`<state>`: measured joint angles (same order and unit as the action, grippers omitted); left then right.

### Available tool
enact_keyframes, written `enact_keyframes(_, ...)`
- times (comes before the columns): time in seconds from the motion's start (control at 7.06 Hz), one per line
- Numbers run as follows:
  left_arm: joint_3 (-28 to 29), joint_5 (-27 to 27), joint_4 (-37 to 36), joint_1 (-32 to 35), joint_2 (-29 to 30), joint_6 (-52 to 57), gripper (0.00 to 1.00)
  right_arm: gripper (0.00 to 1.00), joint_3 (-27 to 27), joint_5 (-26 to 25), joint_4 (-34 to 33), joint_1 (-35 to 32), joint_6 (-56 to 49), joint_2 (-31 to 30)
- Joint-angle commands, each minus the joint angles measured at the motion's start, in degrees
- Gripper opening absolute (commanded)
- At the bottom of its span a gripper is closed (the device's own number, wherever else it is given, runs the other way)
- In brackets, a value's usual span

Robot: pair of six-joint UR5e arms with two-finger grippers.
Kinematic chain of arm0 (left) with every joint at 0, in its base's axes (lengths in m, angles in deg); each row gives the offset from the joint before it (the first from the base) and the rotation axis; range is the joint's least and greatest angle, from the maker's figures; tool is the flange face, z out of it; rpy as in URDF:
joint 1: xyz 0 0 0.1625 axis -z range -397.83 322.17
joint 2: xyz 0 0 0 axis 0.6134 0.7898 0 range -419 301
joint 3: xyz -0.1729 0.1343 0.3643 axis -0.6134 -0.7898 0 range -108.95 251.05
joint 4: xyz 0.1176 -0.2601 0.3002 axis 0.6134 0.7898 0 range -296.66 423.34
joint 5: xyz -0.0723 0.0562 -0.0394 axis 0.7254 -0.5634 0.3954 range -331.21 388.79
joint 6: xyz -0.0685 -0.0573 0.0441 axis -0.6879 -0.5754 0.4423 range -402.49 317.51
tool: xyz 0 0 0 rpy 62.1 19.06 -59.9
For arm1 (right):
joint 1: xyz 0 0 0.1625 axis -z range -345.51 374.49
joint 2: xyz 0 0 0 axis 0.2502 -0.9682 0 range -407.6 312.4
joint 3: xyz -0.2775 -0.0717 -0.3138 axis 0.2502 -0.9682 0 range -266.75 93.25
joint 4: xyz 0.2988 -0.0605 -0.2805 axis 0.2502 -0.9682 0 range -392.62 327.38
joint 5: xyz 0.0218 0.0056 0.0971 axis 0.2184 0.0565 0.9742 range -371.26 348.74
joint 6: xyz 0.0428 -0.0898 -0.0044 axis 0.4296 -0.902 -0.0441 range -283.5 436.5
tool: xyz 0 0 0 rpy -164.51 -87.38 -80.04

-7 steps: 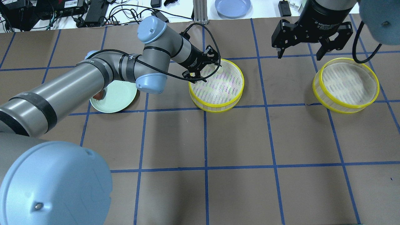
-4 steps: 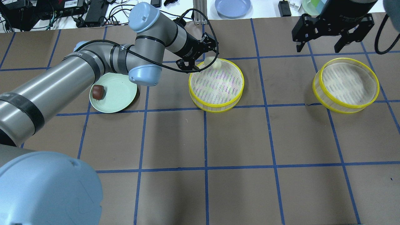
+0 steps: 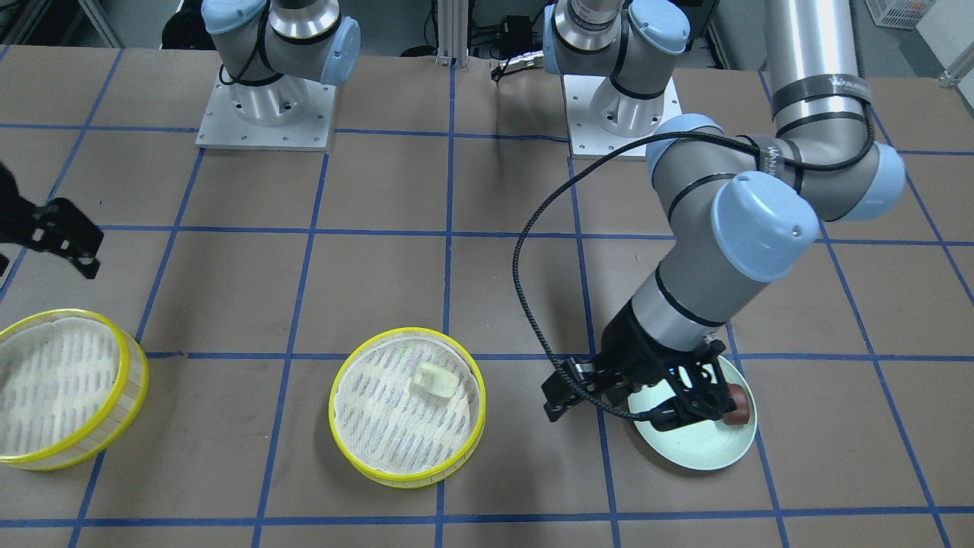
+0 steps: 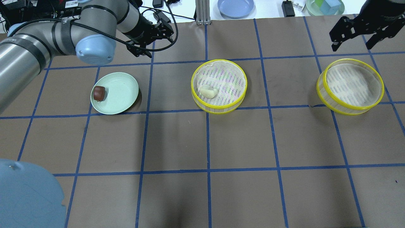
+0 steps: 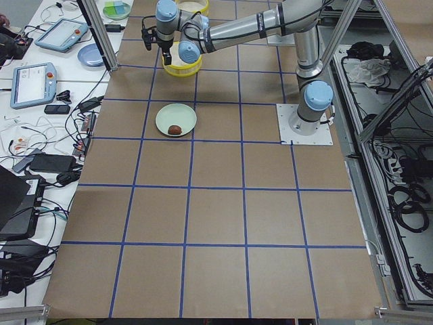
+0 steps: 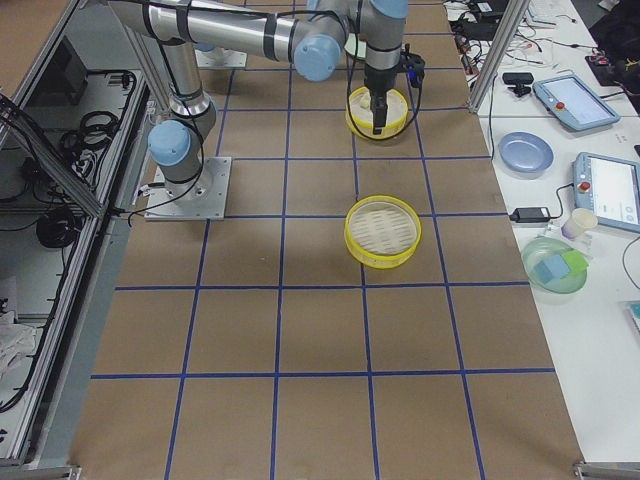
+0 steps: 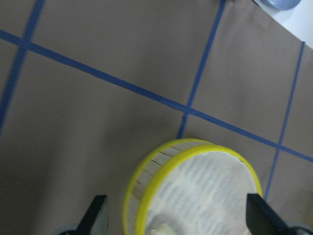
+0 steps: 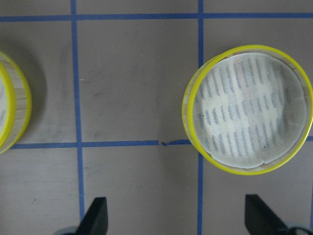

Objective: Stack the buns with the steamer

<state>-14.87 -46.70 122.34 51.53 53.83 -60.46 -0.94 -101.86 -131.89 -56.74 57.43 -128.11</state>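
Note:
The cream-white bun (image 4: 208,91) lies inside the middle yellow-rimmed steamer (image 4: 218,106), at its near-left side; it also shows in the front-facing view (image 3: 434,378). The reddish-brown bun (image 4: 99,92) sits on the left part of the pale green plate (image 4: 121,91). My left gripper (image 4: 155,42) is open and empty, raised over the table beyond the plate and left of the middle steamer. Its wrist view shows that steamer (image 7: 146,181) below it. My right gripper (image 4: 352,44) is open and empty, above the far edge of the empty right steamer (image 4: 349,109).
A blue plate (image 4: 235,7), a clear bowl (image 4: 324,6), cables and power supplies lie past the table's far edge. The brown table surface carries a blue tape grid. The right wrist view shows the empty steamer (image 8: 195,127) and the middle steamer's wall (image 8: 17,105).
My left gripper let the cream bun go into the middle steamer, then drew back left and away from it. My right gripper moved right and farther from the robot.

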Motion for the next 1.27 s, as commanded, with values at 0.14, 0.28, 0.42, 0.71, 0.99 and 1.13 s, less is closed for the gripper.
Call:
enact_keyframes(0.14,-2.0,-15.9,3.4,-7.7,0.5,23.2,1.0,0.99,-1.2,0.5,-13.5,10.7,-16.0,15.9)
enact_keyframes(0.28,-4.1,-18.2,2.8,-9.2,1.2,28.0,1.0,0.99,-1.3,0.4,-18.6,12.4,-20.5,19.0)
enact_keyframes(0.42,-6.2,-18.4,0.7,-10.2,2.0,28.2,1.0,0.99,-1.3,0.4,-19.1,15.0,-22.7,20.4)
enact_keyframes(0.71,-7.2,-20.7,-2.6,-10.8,5.5,28.2,1.0,0.89,-1.3,-0.6,-20.5,15.5,-23.6,23.0)
enact_keyframes(0.99,-7.4,-20.9,-3.5,-10.8,7.5,28.2,1.0,0.67,-1.1,-2.3,-20.4,15.6,-25.3,24.2)
enact_keyframes(1.13,-7.4,-23.4,-4.4,-10.9,8.3,28.4,1.0,0.66,-0.6,-2.2,-20.5,15.6,-25.2,24.2)
